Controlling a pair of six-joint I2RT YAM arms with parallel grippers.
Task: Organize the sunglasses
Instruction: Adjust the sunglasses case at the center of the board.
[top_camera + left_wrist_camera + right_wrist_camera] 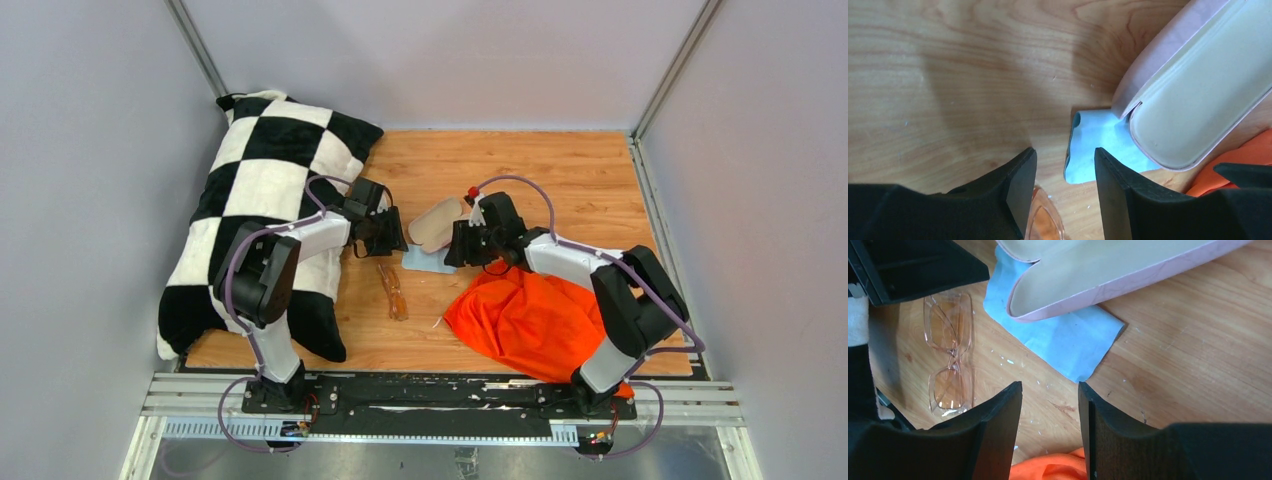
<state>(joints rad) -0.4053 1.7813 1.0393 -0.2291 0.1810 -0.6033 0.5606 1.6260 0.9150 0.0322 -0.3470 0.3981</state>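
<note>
On table (560, 170): 1 sunglasses (392, 290), 1 case (435, 225).

Sunglasses (1048, 227) cut by bottom edge; pink case (1198, 90) cropped top right.

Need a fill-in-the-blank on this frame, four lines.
1. The case is ___.
2. It rests partly on the ___ cloth.
3. The sunglasses lie ___ the case.
4. The left gripper and right gripper are both ___ and empty.
Missing: open; blue; outside; open.
</note>
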